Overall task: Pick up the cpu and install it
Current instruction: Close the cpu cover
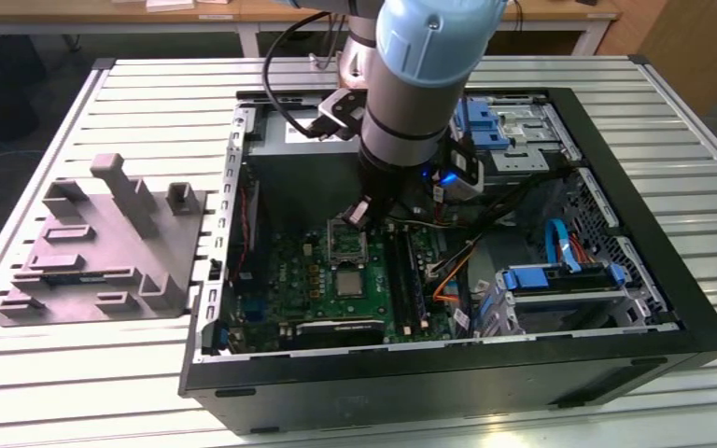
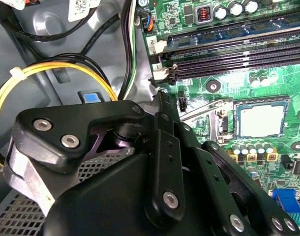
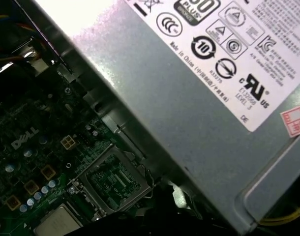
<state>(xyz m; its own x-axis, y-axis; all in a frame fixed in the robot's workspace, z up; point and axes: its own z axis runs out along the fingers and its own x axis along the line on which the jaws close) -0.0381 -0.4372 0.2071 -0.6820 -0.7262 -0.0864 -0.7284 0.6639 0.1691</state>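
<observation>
Exterior view, arm reaching down into the open computer case (image 1: 657,280) on the slatted metal table (image 1: 60,373).

- The gripper (image 1: 361,215) hangs low over the green board (image 1: 290,280), above the far end of the socket area. It is closed, and we see nothing held in it.
- The cpu (image 1: 350,280) lies flat on the board, just to the near side of the gripper and almost directly below its line. We judge it to be sitting in its socket rather than loose.
- The cpu is square, so no long axis. Its edges run parallel to the board's edges and to the memory slots (image 1: 403,271) on the exterior view's right of it.
- In the second wrist view the cpu (image 2: 260,120) has a dull silvery-grey metal top, smooth and flat, inside a darker surround.
- The hinged socket frame (image 3: 113,179) appears swung open on the far side of the cpu (image 3: 56,223) in the first wrist view. It is a thin metal rim with green showing through its window.
- The power-supply box (image 3: 189,98) stands close beside that frame. It is speckled grey sheet metal, hard-edged, with a white label.
- Yellow and black cables (image 2: 51,69) loop near the gripper's black linkage.
- A grey moulded fixture (image 1: 97,243) sits on the table, well apart on the exterior view's left.
</observation>
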